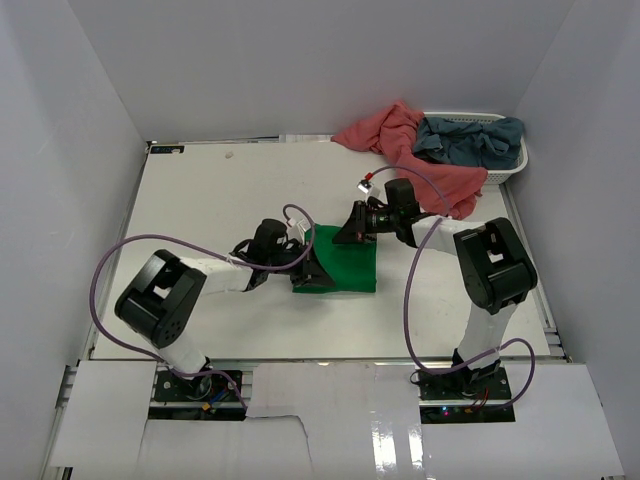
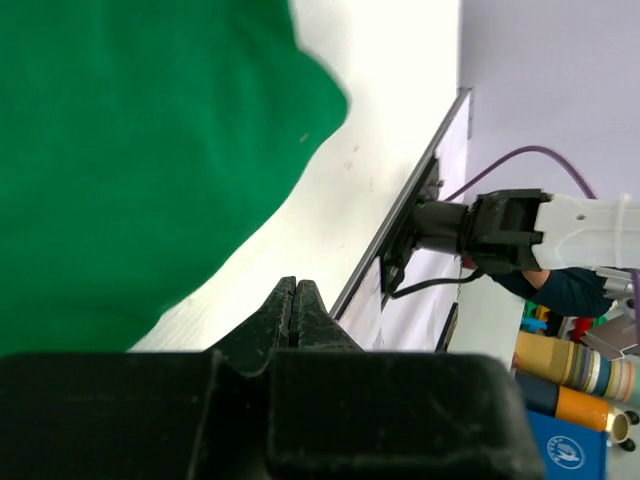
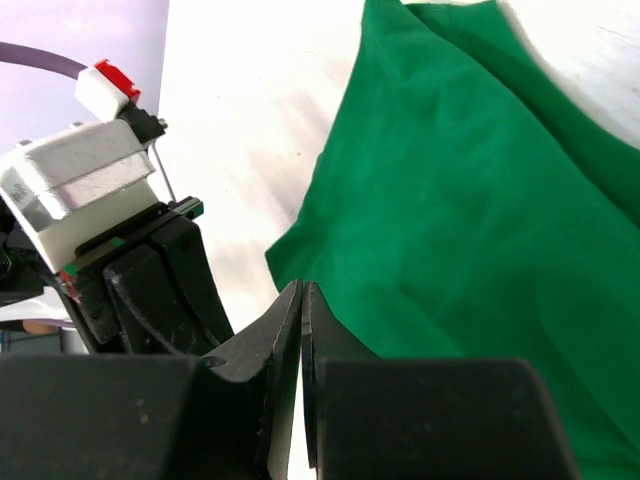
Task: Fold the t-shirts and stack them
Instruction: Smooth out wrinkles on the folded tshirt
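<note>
The green shirt (image 1: 355,270), smooth soft cloth folded to a flat rectangle, lies between both black grippers. The left gripper (image 2: 297,300) at its left edge and the right gripper (image 3: 301,300) at its far edge are pressed together, empty. Beyond it, a crumpled pink shirt (image 1: 400,140) and a grey-blue shirt (image 1: 470,138) hang over a white slatted basket (image 1: 520,165).

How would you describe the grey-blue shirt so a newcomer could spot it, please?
At the far right corner of the white table stands a white slatted plastic basket. The crumpled grey-blue cloth t-shirt lies inside it; the salmon-pink cloth t-shirt spills onto the table.
</note>
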Controlling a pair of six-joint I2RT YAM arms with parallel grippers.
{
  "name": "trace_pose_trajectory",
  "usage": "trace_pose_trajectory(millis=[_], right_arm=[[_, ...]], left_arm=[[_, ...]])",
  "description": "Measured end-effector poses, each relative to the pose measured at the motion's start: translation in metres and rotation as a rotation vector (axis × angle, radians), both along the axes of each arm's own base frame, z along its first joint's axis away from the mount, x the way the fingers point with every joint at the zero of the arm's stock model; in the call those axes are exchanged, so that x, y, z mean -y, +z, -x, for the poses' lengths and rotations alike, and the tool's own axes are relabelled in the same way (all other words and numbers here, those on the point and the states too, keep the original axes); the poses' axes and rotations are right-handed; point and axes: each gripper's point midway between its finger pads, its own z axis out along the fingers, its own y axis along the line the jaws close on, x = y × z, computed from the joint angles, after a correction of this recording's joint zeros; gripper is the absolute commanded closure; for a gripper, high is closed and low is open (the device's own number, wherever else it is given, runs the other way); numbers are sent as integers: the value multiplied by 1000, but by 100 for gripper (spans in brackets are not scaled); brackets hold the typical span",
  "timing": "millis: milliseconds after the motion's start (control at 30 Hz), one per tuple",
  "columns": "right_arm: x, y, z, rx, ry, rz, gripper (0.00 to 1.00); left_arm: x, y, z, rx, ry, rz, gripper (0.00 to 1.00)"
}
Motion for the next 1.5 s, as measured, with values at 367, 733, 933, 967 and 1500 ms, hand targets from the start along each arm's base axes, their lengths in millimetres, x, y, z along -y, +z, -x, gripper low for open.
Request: trace_pose_trajectory(millis=[367,733,933,967,1500], right_arm=[[-5,3,5,-23,8,-71,92],[1,-16,17,-51,18,-48,92],[3,-28,18,-58,23,-23,92],[3,-32,18,-57,23,-16,92],[5,-72,12,-89,41,61,92]], left_arm=[[16,17,-18,103,-3,122,100],[23,-25,-20,45,-12,82,100],[23,-45,-23,46,8,37,100],[23,-46,-24,48,9,31,100],[29,-50,-23,99,-6,-3,100]])
